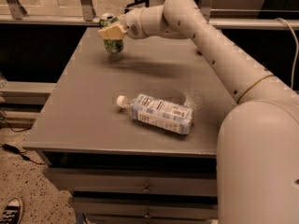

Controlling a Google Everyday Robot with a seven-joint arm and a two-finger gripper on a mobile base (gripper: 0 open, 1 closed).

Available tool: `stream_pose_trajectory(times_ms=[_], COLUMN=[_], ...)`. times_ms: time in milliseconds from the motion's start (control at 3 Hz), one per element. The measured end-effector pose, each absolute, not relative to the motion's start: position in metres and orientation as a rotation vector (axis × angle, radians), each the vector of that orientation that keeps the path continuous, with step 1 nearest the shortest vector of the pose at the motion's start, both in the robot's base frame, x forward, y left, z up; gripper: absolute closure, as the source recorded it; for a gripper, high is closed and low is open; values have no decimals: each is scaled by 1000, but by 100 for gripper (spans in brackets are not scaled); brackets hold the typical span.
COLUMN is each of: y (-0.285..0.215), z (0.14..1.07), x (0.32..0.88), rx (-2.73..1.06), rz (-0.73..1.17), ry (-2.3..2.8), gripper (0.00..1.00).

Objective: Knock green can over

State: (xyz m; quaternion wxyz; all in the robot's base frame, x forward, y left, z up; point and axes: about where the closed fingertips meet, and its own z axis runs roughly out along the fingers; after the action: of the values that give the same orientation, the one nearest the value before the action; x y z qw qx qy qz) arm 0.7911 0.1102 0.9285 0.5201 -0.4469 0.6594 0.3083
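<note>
The green can (113,45) is held above the far left of the grey table (84,120), its silver top rim (108,18) leaning slightly left. My gripper (111,31) is right at the can, its beige tip lying across the can's upper half and touching it. The arm reaches in from the right over the back of the table. The can's base is off the table.
A clear plastic bottle (160,114) with a white-blue label lies on its side mid-table, cap pointing left. The table's left and front edges are near. Drawers (140,185) sit below the top. A railing (56,18) runs behind the table.
</note>
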Motion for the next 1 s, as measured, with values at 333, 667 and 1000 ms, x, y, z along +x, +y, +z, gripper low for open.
stream_pose_trajectory(times_ms=[333,667,1000], y=[84,44,25], z=[945,945,928], x=[789,768,738], rx=[-1135,-1358,-1587], rz=[706,580,475], ry=[1575,1646,1727], gripper=[100,100,100])
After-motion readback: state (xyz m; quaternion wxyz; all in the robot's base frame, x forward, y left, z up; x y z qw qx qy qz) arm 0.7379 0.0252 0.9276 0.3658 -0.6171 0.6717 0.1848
